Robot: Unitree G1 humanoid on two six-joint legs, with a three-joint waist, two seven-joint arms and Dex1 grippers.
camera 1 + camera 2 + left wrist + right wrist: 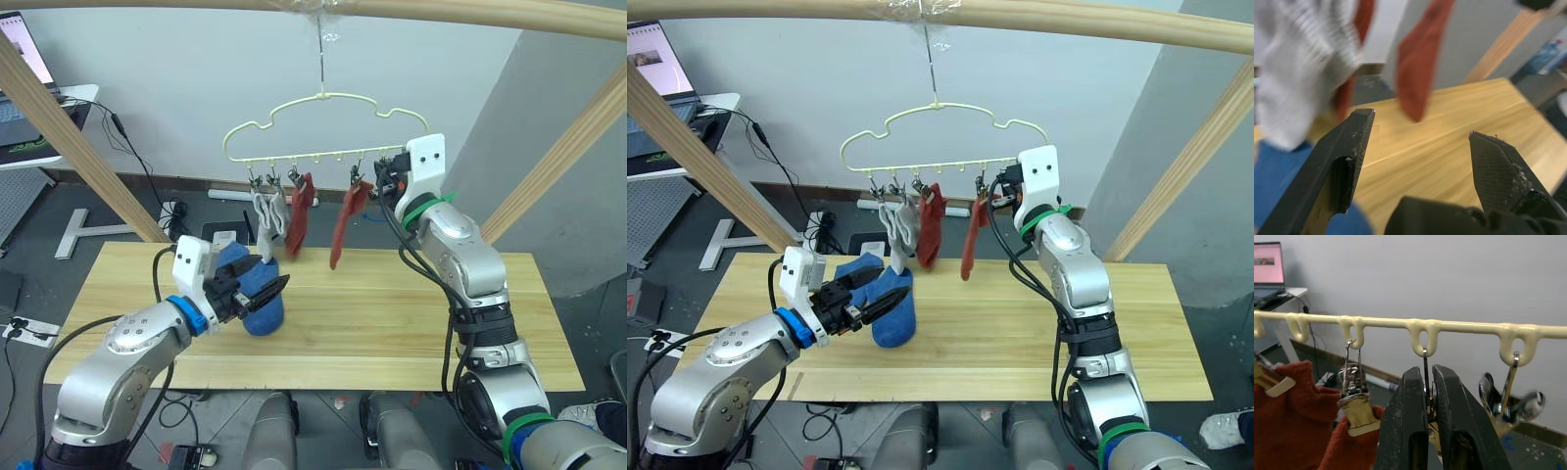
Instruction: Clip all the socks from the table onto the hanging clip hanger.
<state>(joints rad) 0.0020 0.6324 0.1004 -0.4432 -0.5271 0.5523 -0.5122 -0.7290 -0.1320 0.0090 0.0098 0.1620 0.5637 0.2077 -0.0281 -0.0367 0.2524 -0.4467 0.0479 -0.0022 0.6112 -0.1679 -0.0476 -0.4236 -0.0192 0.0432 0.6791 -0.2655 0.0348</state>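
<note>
While the right pincer (1430, 396) pinches a metal clip (1426, 382) on the pale yellow wire hanger (323, 127), the open left pincer (1420, 147) hovers beside blue knit socks (257, 289) over the long wooden counter (392, 323), whose right half lies bare.

White wall (196, 88), dark floor (39, 269), laptop (24, 59) on desk

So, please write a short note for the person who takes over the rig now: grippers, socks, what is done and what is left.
Left gripper: open, beside the blue socks on the table, not gripping them.
Right gripper: shut on a clip of the clip hanger, near its right end.
Done: two grey socks and two red socks hang from clips.
Left: clip the blue socks. An empty clip hangs next to the one the right gripper holds.
</note>
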